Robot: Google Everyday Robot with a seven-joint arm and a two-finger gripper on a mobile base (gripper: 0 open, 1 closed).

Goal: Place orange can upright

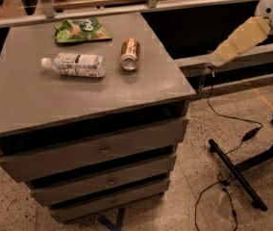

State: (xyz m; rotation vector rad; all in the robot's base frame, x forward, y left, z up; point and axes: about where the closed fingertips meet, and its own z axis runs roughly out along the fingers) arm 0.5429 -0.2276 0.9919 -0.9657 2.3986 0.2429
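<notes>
Orange can on its side, gripper nowhere near it yet

The orange can (130, 54) lies flat on the grey drawer cabinet (55, 105), silver top toward the camera, so it needs tipping up. It's well off to the left of the gripper (225, 49), which hangs out past the cabinet's right edge, over the floor. The arm slants down-left from the top right corner, tip aimed toward the cabinet. Honestly can't tell if the gripper is open or closed. A water bottle (74, 64) lies just left of the can, and a green snack bag (81, 30) behind both, so I'd guess the approach comes from the gripper's side.

On cabinet (79, 100): orange can (130, 54) on side; gripper (221, 56) well apart, upper right
</notes>
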